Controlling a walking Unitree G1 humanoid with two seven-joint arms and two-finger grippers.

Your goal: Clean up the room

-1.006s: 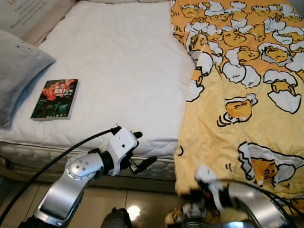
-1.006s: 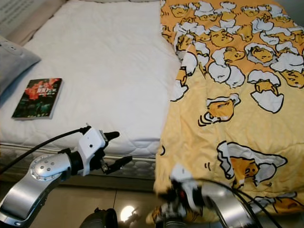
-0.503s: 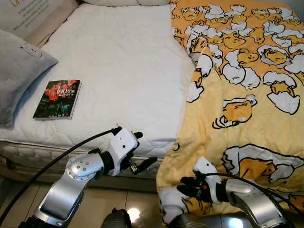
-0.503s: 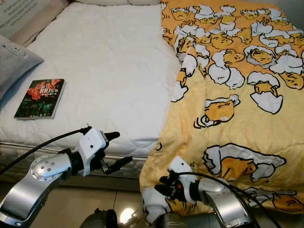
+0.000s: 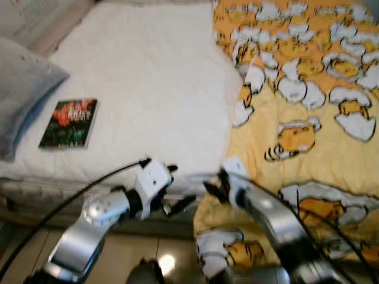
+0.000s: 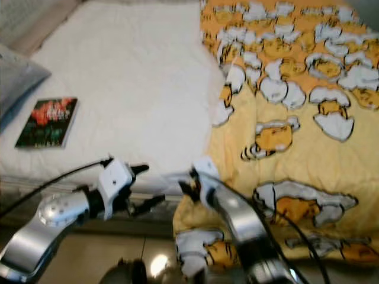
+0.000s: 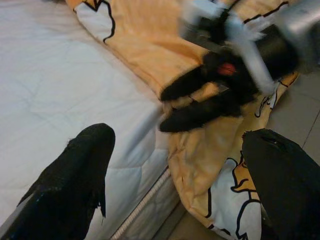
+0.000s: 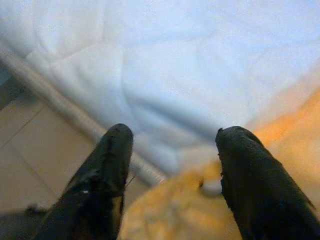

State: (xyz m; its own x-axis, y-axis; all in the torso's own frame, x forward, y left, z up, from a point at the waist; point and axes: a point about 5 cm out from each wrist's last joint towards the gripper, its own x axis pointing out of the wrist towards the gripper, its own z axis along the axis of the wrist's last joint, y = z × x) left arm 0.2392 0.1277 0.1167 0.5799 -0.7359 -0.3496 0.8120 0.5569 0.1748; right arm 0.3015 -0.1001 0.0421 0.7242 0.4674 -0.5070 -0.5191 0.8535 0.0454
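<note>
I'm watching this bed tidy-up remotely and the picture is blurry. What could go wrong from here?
The right gripper is at the yellow blanket's edge by the mattress corner; a shallow pinch there may slip once it pulls. A pull across the bed might drag fabric toward the book. The left gripper hangs open close by, so the arms could bump.

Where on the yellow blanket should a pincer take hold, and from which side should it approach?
Probably the loose corner of the yellow blanket that hangs over the near edge of the mattress. There the cloth droops free, so fingers can close around the fold. Come from the floor side, below the bed edge. The right pincer is already beside this edge, fingers spread.
</note>
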